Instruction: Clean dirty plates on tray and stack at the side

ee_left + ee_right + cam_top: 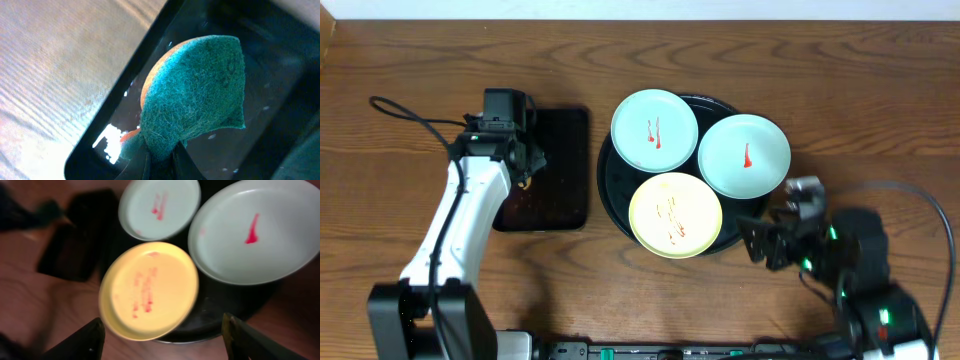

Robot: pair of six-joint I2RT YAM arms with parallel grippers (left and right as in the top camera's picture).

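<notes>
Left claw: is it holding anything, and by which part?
Yes. The left gripper pinches a green scouring sponge by its bunched lower end, over the small black tray. The right gripper is open and empty.

round tray [609, 193] mostly hidden under plates [654, 130], sponge largely hidden beneath left gripper in overhead view; right wrist view blurred

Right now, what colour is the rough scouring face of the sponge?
Dark teal-green. The sponge shows best in the left wrist view.
</notes>
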